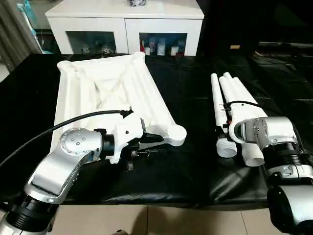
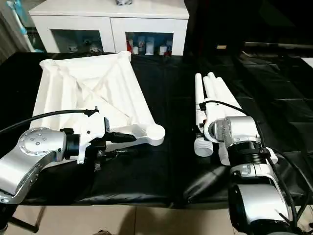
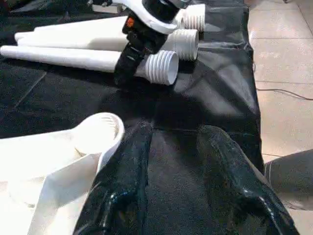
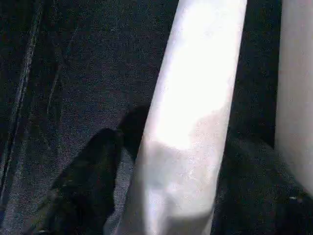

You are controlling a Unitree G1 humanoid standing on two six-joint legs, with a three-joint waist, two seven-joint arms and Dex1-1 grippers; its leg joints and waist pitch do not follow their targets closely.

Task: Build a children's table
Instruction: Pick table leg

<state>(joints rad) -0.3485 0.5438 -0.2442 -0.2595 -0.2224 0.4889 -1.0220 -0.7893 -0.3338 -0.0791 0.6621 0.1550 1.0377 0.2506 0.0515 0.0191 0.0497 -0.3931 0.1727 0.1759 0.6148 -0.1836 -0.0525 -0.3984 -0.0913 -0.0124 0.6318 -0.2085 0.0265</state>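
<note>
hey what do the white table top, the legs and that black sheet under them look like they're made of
Table top: likely moulded plastic, matte white, with ribs cast into its underside. Legs: probably the same white plastic, smooth tubes with ridged ends. Black sheet: seems a thin glossy film or vinyl, since it wrinkles and reflects light.

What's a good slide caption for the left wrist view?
Left fingers open beside tabletop's corner socket; right gripper reaches a leg.
</note>
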